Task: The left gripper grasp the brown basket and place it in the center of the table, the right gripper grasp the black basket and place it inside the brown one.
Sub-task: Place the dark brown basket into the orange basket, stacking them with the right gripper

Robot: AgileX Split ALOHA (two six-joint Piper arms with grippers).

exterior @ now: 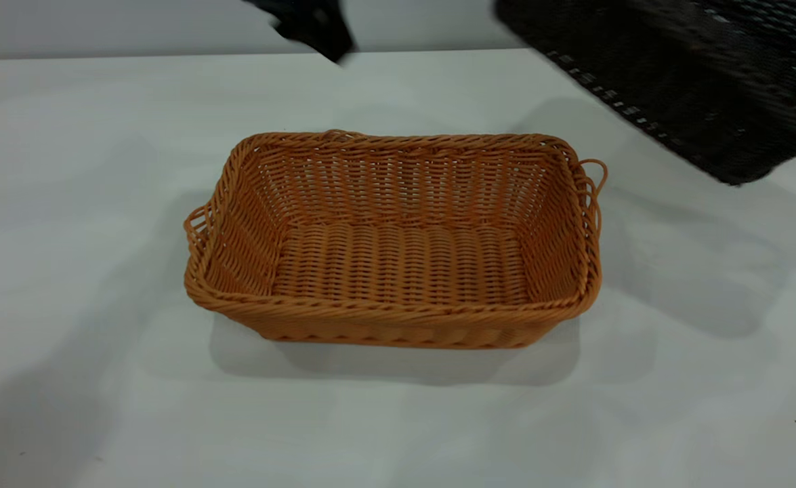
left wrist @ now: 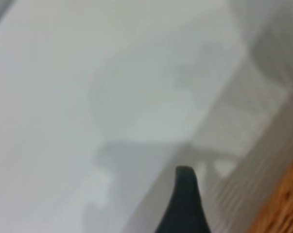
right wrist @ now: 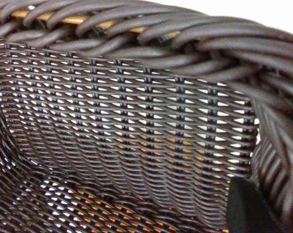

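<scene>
Black basket (exterior: 696,88) hangs tilted, apart from brown basket (exterior: 398,244).

The brown basket (exterior: 398,244) is showing orange-tan woven wicker with a faint sheen, its rim braided from thicker smooth strands; the black basket (exterior: 682,74) is showing the same kind of weave in very dark brown-black, its braided rim strands looking glossy and plastic-like in the right wrist view; the table (exterior: 66,203) is appearing as a smooth, matt white-grey surface.
</scene>
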